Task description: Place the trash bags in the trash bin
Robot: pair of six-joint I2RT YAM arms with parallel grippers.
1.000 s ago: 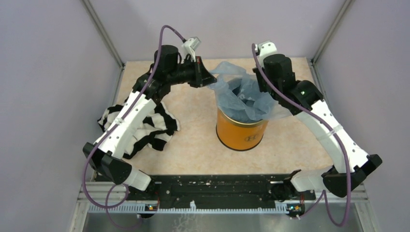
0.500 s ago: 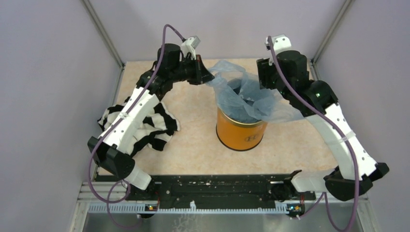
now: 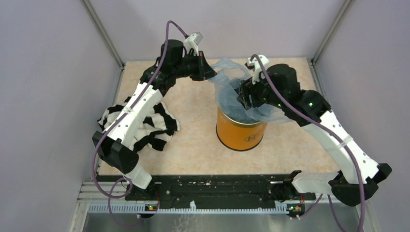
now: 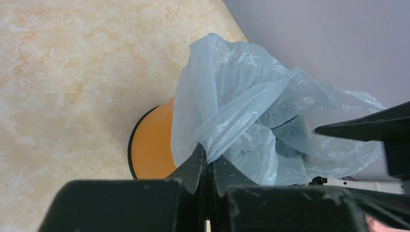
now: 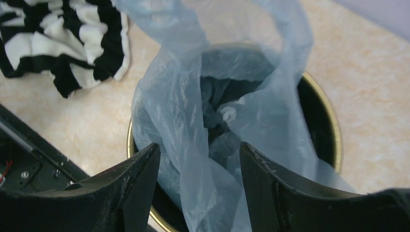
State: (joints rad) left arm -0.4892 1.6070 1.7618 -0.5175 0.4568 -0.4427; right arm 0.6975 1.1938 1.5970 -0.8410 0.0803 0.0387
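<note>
Right tool [image 5: 198, 146], now lowered over the bin [image 3: 241, 133], fingers apart astride the bag [image 4: 241, 106] partly inside it; left tool [image 4: 209, 163] clamped on bag edge

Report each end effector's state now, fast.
Left end effector: closed, pinching the pale-blue trash bag.
Right end effector: open, straddling a fold of that bag over the orange trash bin.
</note>
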